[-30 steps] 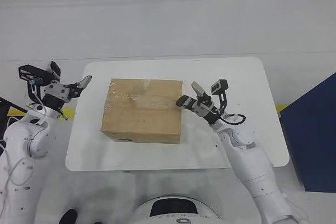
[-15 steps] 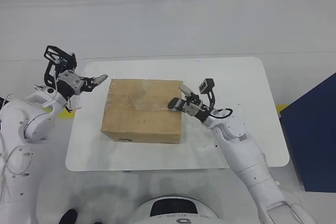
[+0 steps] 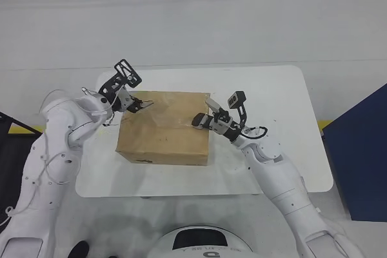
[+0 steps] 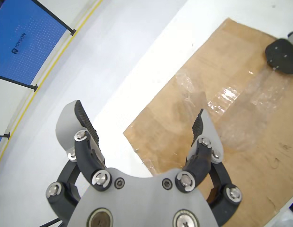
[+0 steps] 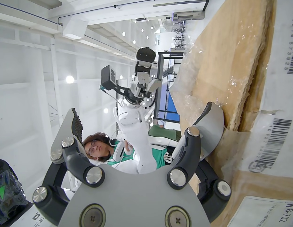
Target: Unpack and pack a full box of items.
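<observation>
A closed brown cardboard box [image 3: 162, 128] with clear tape [image 4: 233, 105] along its top seam sits on the left half of the white table [image 3: 277, 84]. My left gripper [image 3: 140, 104] [image 4: 139, 116] is open above the box's far left corner, one finger over the lid and one over the table. My right gripper [image 3: 204, 113] [image 5: 146, 116] is open at the box's right top edge [image 5: 233, 76], one finger [image 5: 211, 119] resting against the cardboard near the taped seam. The box's side carries white barcode labels [image 5: 276, 140].
The white table [image 4: 146, 55] has free room on the right and front. A blue panel [image 3: 367, 155] stands to the right of the table, and another blue board [image 4: 26, 41] on a black frame stands beyond the far left, behind a yellow floor line.
My left gripper swung in from beyond the table's left edge to over the box's far left corner. My right gripper shifted slightly left onto the box's right top edge.
</observation>
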